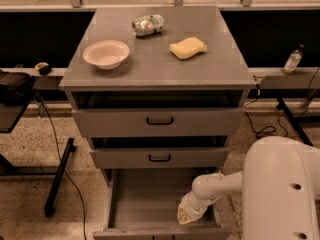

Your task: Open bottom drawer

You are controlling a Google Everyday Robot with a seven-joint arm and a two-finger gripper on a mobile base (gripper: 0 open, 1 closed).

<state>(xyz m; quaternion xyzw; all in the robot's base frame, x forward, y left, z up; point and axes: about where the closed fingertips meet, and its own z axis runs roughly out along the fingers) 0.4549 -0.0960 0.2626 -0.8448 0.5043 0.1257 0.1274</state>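
Camera view: grey flat-fronted bottom drawer (145,199) sits pulled well out, bottom centre of frame. Cream gripper (191,212) hangs over its right front corner; whether it grips anything cannot be told. Risk: withdrawing askew could snag the side wall and shove the drawer back.

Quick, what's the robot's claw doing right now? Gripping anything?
Gripper: down inside the right front of the pulled-out bottom drawer; it is closed, but whether it is holding anything cannot be told.
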